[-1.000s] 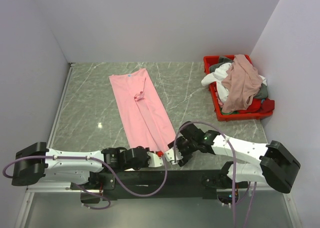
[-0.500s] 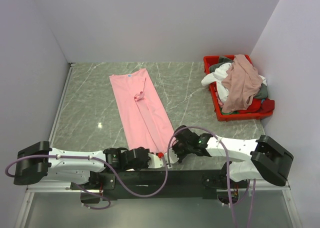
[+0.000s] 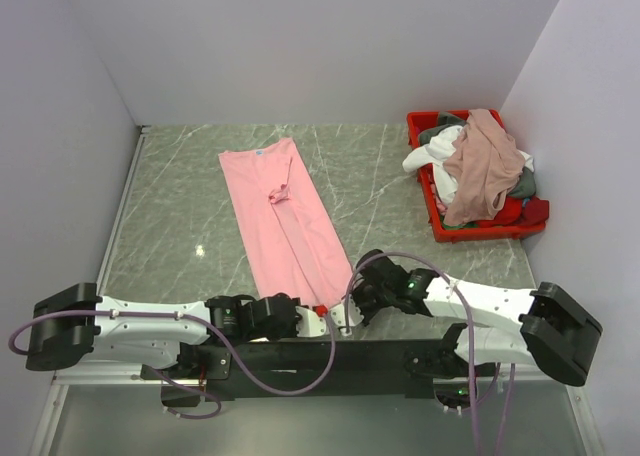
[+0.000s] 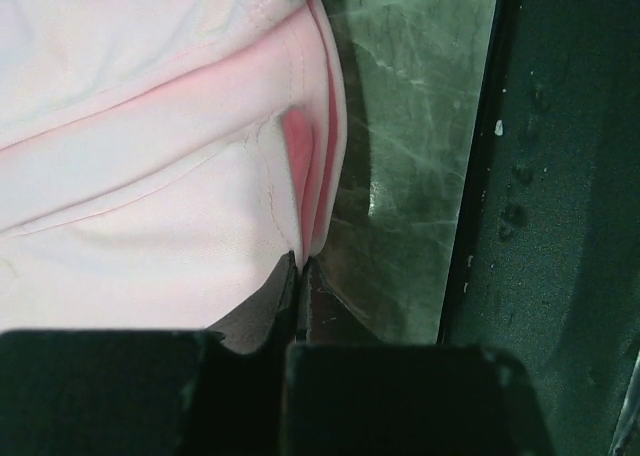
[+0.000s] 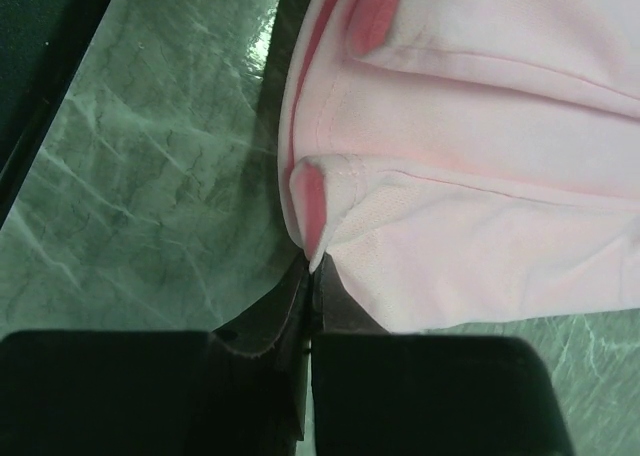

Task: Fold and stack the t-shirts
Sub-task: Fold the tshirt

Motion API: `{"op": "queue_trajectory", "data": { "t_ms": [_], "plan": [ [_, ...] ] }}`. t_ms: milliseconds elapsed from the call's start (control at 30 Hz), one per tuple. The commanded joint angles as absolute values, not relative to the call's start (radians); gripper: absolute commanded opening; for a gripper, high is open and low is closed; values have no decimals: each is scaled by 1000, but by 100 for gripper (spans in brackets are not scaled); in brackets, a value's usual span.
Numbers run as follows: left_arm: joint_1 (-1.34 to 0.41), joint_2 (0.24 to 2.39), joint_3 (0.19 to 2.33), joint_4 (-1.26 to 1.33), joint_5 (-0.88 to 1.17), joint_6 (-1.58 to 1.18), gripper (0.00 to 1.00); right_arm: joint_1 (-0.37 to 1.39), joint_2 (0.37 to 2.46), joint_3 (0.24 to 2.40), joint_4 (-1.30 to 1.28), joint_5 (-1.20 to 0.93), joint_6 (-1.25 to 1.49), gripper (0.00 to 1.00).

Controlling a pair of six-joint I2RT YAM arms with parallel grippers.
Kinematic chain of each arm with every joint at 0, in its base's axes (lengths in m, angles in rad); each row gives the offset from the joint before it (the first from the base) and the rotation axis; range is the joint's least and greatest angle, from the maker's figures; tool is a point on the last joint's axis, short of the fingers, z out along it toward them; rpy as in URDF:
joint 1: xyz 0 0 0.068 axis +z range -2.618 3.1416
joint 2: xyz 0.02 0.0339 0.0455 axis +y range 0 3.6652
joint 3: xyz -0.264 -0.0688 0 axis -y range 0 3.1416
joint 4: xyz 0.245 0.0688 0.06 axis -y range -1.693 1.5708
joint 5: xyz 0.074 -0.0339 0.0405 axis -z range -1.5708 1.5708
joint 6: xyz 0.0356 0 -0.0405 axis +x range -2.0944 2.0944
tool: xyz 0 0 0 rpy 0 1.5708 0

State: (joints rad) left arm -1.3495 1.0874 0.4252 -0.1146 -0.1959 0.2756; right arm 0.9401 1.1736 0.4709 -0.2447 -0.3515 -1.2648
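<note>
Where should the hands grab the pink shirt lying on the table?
Grip the pink t-shirt along its near hem, from the near edge of the table. It lies as a long strip running near to far, so that hem is closest. The left hand and right hand are shut there.

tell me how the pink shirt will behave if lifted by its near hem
Probably floppy: the pink t-shirt creases where the left fingers and right fingers pinch its hem. It would likely sag between them. Thin and lying flat, it seems light, so it may drag easily.
</note>
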Motion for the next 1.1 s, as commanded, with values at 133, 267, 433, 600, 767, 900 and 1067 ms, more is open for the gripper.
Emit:
{"op": "queue_trajectory", "data": {
  "t_ms": [133, 267, 433, 600, 767, 900, 1067],
  "plan": [
    [-1332, 1057, 433, -100, -167, 290, 0, 853, 1146, 549, -310, -482, -1262, 0],
    [-1304, 1037, 437, -100, -166, 311, 0, 801, 1161, 612, -362, -518, -1290, 0],
    [-1177, 1025, 471, -84, -135, 394, 0, 727, 1225, 747, -428, -569, -1319, 0],
    [-1010, 1045, 466, -11, -95, 480, 0, 680, 1366, 885, -429, -577, -1318, 0],
    [-709, 1135, 468, 199, 9, 538, 0, 637, 1625, 1159, -466, -569, -1298, 0],
    [-553, 1253, 557, 207, 112, 589, 0, 617, 1782, 1351, -505, -552, -1278, 0],
    [-394, 1362, 658, 210, 216, 632, 0, 598, 1962, 1574, -529, -519, -1221, 0]
  ]
}}
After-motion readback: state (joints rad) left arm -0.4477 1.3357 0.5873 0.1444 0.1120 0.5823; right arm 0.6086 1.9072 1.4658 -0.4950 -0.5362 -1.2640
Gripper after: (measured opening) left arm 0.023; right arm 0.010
